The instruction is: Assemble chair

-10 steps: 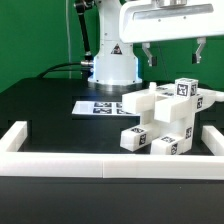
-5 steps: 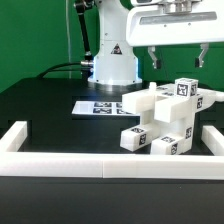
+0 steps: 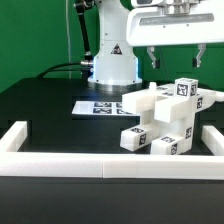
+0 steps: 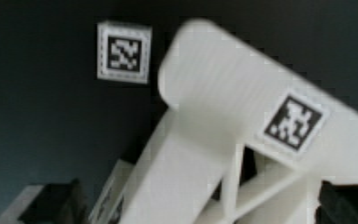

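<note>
Bright, even light on the exterior view, the white chair [image 3: 165, 120] almost glaring against the black table [image 3: 50, 110]; wrist view soft, blurred close-up, dim background.

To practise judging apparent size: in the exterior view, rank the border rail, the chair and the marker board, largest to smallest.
1. border rail
2. chair
3. marker board, farther back and partly hidden by the chair; real size unsure.

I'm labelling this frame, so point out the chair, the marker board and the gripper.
chair [image 3: 160, 118]: exterior view, middle of its white body.
marker board [image 3: 92, 106]: exterior view, on its tagged surface.
gripper [image 3: 174, 57]: exterior view, midway between its open fingertips.
</note>
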